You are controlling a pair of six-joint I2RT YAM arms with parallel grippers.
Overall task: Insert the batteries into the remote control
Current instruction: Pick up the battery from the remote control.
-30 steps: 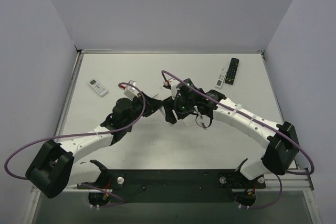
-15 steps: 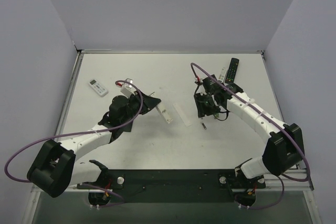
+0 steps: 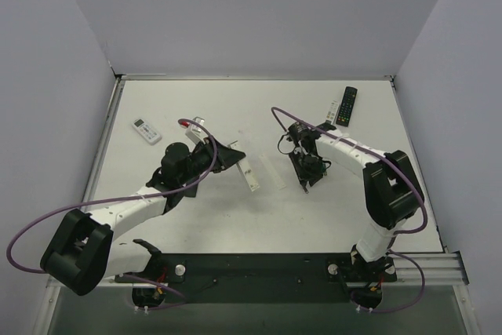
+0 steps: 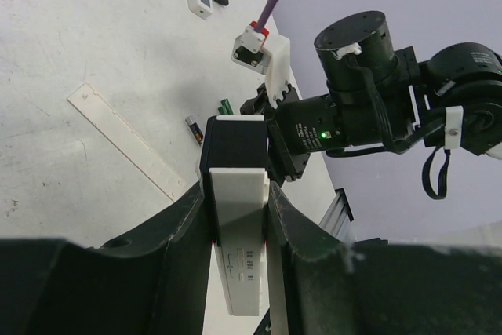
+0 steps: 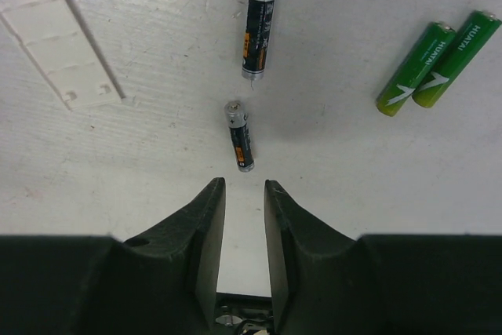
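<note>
Top view: left hand (image 4: 235, 190) covers part of remote (image 4: 234, 143); cover plate (image 5: 59, 45) cut by R-wrist pic edge.

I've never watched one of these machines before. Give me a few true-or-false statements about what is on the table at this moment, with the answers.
1. The left tool grips a white rectangular remote control. True.
2. The right tool holds a green battery. False: it is empty, and a small dark cylindrical battery lies just ahead of its fingertips.
3. Two green cylindrical batteries lie side by side on the table. True.
4. The long flat white plastic strip is clamped in a tool. False: it lies flat on the table, apart from both tools.
5. A slim black remote and a slim white remote lie next to each other near the far right corner. True.
</note>
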